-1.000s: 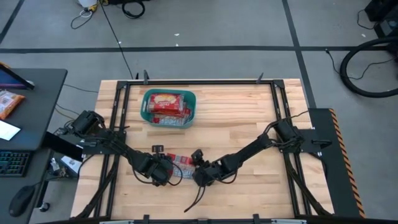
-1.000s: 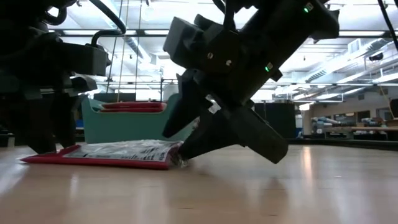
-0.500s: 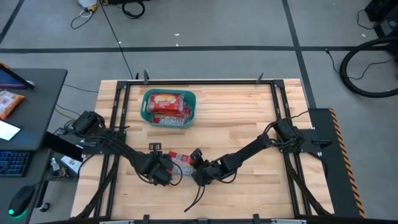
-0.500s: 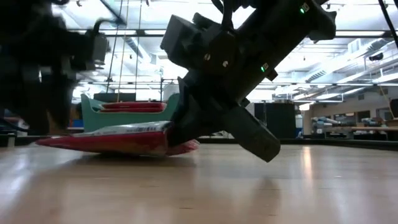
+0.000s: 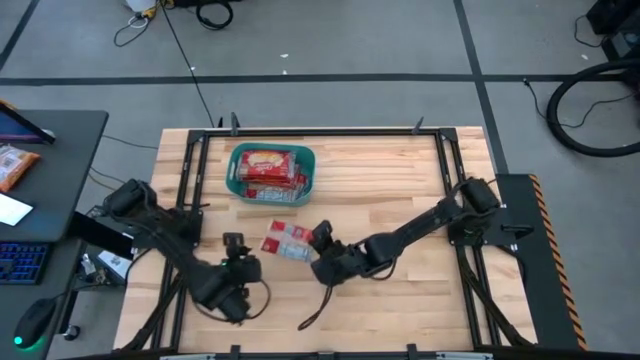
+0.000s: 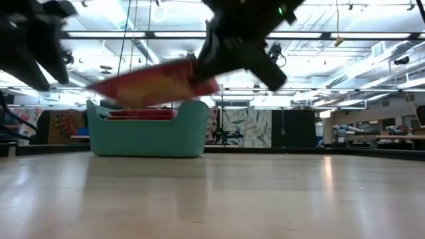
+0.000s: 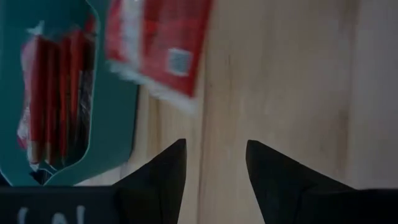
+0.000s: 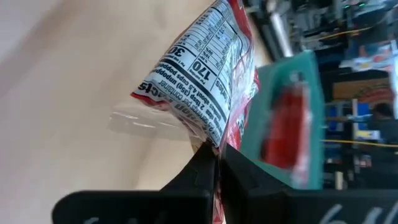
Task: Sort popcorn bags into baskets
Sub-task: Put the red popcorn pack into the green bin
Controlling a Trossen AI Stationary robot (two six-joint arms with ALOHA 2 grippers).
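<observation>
One popcorn bag (image 5: 288, 241) hung mid-frame, pinched by its edge in the right gripper (image 5: 318, 248); the left gripper (image 7: 214, 163), lower left, stood parted, empty. Carry step; next needs travel over the teal basket (image 5: 234, 176), upper left, then release.

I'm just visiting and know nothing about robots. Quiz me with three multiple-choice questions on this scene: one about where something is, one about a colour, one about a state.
1. Where is the popcorn bag that the right gripper holds?
A. lifted above the table
B. inside the basket
C. on the floor

2. What colour is the basket?
A. yellow
B. teal
C. black

3. How is the left gripper?
A. shut on a bag
B. shut on the basket rim
C. open and empty

Answers:
1. A: the low view shows the bag raised clear of the wood.
2. B: its walls are teal in every view.
3. C: its wrist view shows spread fingers with nothing between them.
</observation>
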